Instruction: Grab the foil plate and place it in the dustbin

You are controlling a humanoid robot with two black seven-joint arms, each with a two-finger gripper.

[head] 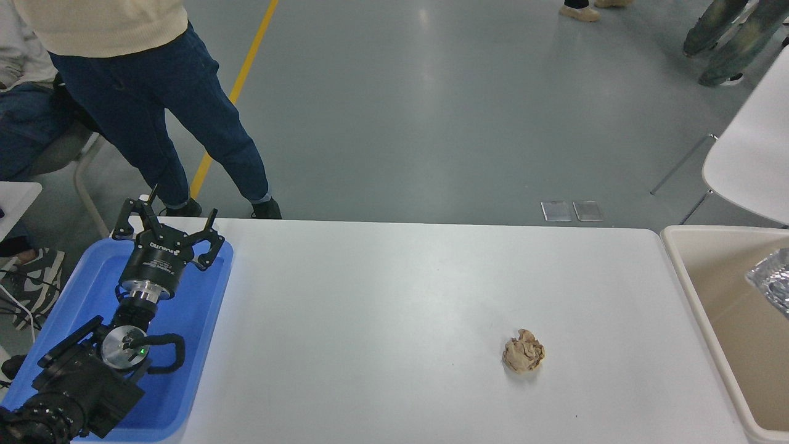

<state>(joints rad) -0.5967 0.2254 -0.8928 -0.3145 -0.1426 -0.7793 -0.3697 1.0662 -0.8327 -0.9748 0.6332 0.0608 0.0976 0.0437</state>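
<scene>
The shiny crinkled foil plate (772,282) is still held by my right gripper, in the opening of the beige dustbin (684,277) at the right edge of the picture; only a small part of it shows, the rest is cut off by the frame. My left gripper (167,229) is parked over the blue tray at the lower left, open and empty. My right arm and gripper are out of view.
A crumpled brown paper ball (523,359) lies on the white table (394,308) right of centre. A shallow blue tray (197,308) sits at the left edge. A person in dark jeans (160,105) stands at the far left. A white chair (752,154) stands at the right.
</scene>
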